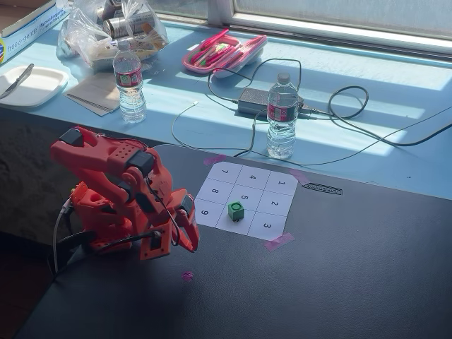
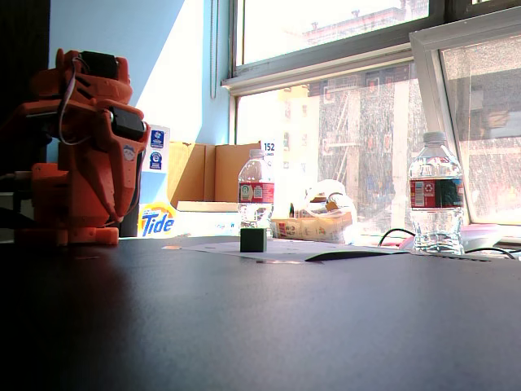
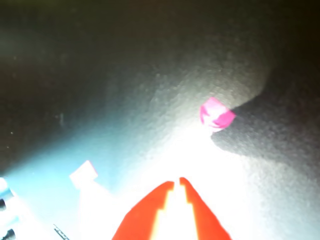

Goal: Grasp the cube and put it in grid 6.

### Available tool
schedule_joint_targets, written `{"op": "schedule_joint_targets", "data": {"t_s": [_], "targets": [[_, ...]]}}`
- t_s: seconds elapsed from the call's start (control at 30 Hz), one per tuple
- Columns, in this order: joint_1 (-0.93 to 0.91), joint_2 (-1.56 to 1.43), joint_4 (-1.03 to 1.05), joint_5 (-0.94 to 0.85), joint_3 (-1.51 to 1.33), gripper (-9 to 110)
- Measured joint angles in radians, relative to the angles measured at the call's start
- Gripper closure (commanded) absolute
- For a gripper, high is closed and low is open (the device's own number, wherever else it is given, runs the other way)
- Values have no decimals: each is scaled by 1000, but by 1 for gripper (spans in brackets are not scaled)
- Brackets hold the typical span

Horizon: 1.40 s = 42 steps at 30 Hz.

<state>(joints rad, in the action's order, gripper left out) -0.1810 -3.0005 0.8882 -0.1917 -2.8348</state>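
- Your jaws [image 3: 177,181] are drawn together with only a thin slit between the tips in the wrist view, and nothing is held in them
- They point down at bare dark tabletop [image 1: 367,268], with a small pink tape scrap [image 3: 216,113] lying just ahead of the tips; the same scrap shows in a fixed view [image 1: 186,276] just in front of the folded arm [image 1: 123,191]
- The cube [image 1: 236,210] sits apart from the jaws, out on the white grid sheet [image 1: 248,199]; it looks to rest low in the middle column, on the cell next to 5, whose digit it hides
- From the side, in the other fixed view, the cube [image 2: 253,239] stands flat on the sheet, clear of the jaws
- Judged from this, the task looks done: the reach, the grasp and the placing all look finished, and as the hidden digit must be the 6, the cube looks to sit on its goal already
- For room, the tabletop between arm and sheet is open; the sheet's corners are taped down with pink strips [image 1: 278,242]
- Beyond the sheet a water bottle [image 1: 282,116] and cables [image 1: 339,106] stand on the pale blue ledge, so keep your swing short on the far side
- A second bottle [image 1: 130,81] stands well apart on the ledge
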Motion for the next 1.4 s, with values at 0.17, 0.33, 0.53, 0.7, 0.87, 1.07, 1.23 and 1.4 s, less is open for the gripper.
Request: {"op": "schedule_joint_targets", "data": {"t_s": [0.17, 0.33, 0.53, 0.7, 0.87, 1.07, 1.23, 1.4], "targets": [[0, -91, 9, 0, -60, 101], [12, -245, 77, 0, -130, 101], [12, -288, 129, -6, -149, 101], [3, -296, 153, -6, -176, 101], [-21, -296, 155, -6, -190, 101], [-43, -296, 155, 6, -195, 101], [-49, -296, 155, 12, -195, 101], [-54, -296, 155, 15, -195, 101]]}}
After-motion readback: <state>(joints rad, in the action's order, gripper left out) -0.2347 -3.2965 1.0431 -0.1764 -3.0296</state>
